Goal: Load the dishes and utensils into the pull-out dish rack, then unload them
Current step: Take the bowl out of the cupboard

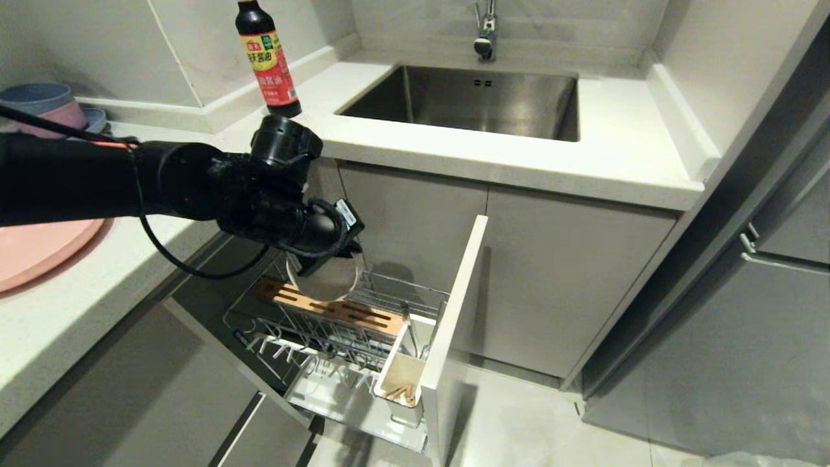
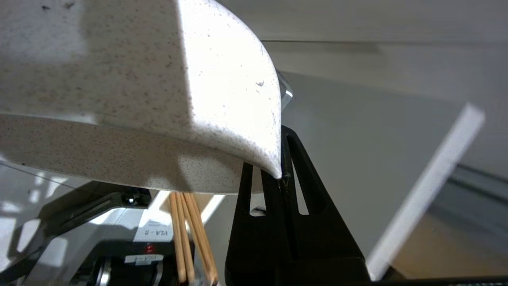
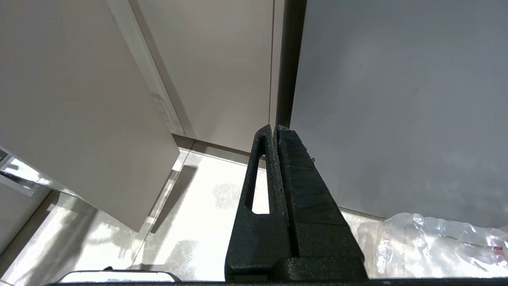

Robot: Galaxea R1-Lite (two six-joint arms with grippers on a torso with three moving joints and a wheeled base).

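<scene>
My left gripper [image 2: 280, 174] is shut on the rim of the small cream-white bowl [image 2: 131, 99]. In the head view it holds that bowl [image 1: 324, 280] tilted just above the wooden strip of the pull-out dish rack [image 1: 337, 324]. The wooden chopsticks [image 1: 399, 391] stand in the rack's white utensil cup [image 1: 389, 370], and they show below the bowl as chopsticks [image 2: 192, 238] in the left wrist view. The pale-pink plate [image 1: 39, 250] lies on the counter at the far left. My right gripper [image 3: 274, 129] is shut on nothing, parked low by a cabinet.
A soy sauce bottle [image 1: 267, 58] stands on the counter just behind my left arm. Stacked blue and pink bowls [image 1: 45, 107] sit at the back left. The sink [image 1: 467, 100] is behind, and the rack's grey cabinet front [image 1: 454, 311] juts out to the right of the rack. A plastic bag [image 3: 436, 242] lies on the floor.
</scene>
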